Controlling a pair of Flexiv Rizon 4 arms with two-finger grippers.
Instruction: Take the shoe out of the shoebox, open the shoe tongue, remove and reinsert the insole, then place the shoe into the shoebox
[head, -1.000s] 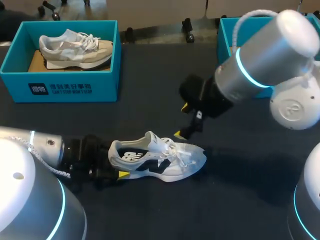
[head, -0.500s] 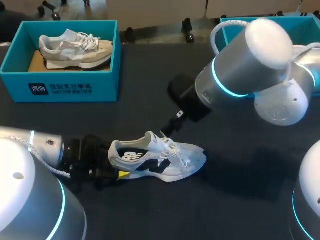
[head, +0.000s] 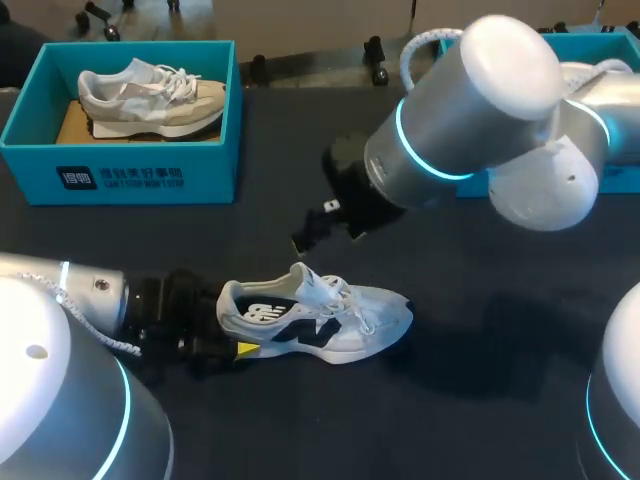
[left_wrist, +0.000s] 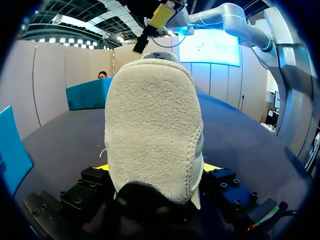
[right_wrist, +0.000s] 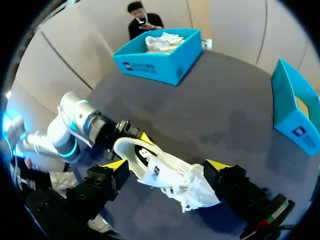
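A white shoe with navy panels (head: 330, 318) lies on the dark table, toe to the right. My left gripper (head: 229, 326) is shut on its heel. In the left wrist view the suede heel (left_wrist: 152, 125) fills the gap between the yellow-tipped fingers (left_wrist: 102, 167). My right gripper (head: 314, 229) hangs open just above and behind the shoe's collar, touching nothing. In the right wrist view the shoe (right_wrist: 170, 175) lies below, between the spread fingers of the right gripper (right_wrist: 167, 167), with the left gripper (right_wrist: 131, 134) at its heel.
A blue shoebox (head: 130, 170) at the back left holds a beige and grey shoe (head: 150, 95). A second blue box (head: 450, 70) at the back right is mostly hidden by my right arm. The right wrist view shows both boxes (right_wrist: 160, 60) (right_wrist: 295, 112).
My right arm has swung left and back, carrying its open gripper from the right of the shoe's tongue to above the collar. The shoe and left gripper have stayed put.
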